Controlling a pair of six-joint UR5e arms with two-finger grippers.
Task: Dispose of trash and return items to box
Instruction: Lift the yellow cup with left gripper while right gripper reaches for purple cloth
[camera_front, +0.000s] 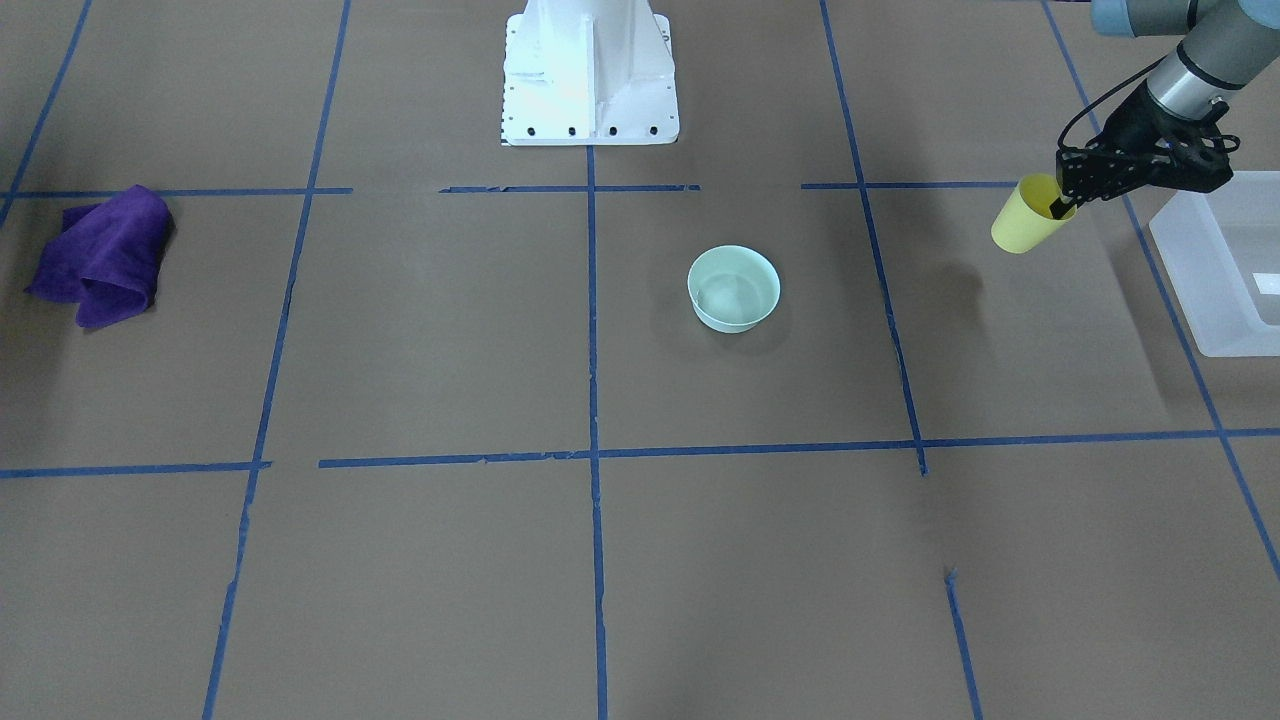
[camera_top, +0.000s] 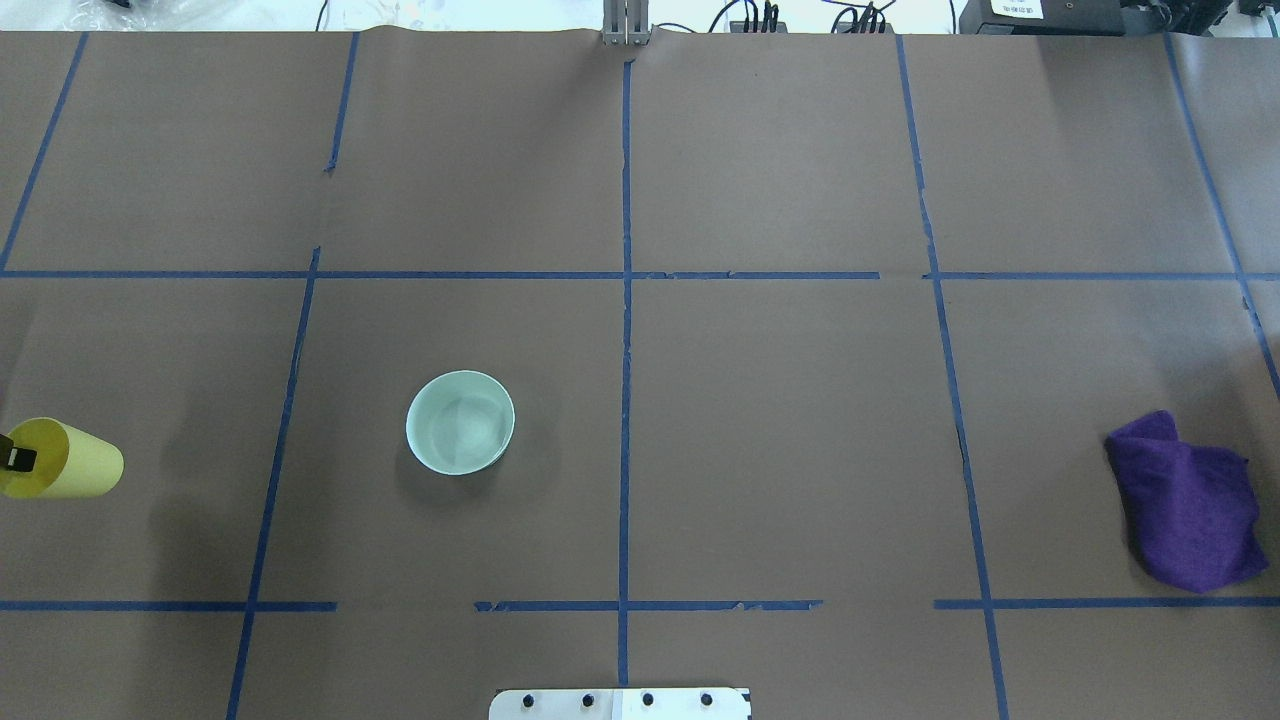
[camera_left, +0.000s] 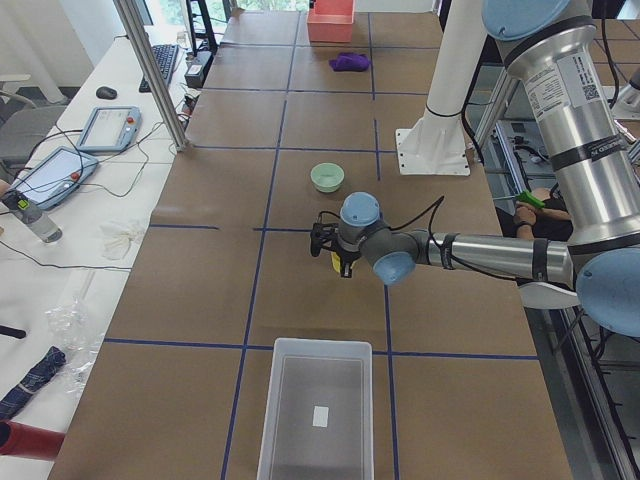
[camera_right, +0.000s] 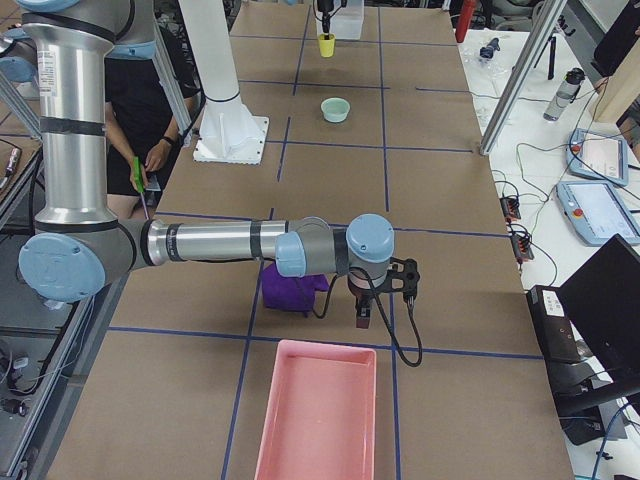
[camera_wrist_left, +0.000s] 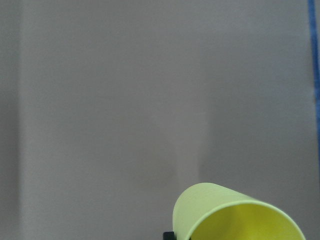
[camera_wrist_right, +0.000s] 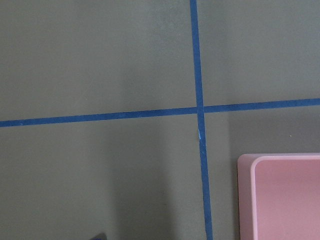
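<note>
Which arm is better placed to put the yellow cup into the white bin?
Left. The left end effector grips the yellow cup, lifted beside the white bin; the right end effector hangs far off by the pink tray.

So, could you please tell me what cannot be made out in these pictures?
Right gripper: out of sight in the front view.
Box: cut off by the front view's right edge.
Left gripper: nearly all beyond the overhead view's left edge; only a fingertip shows in the cup.
</note>
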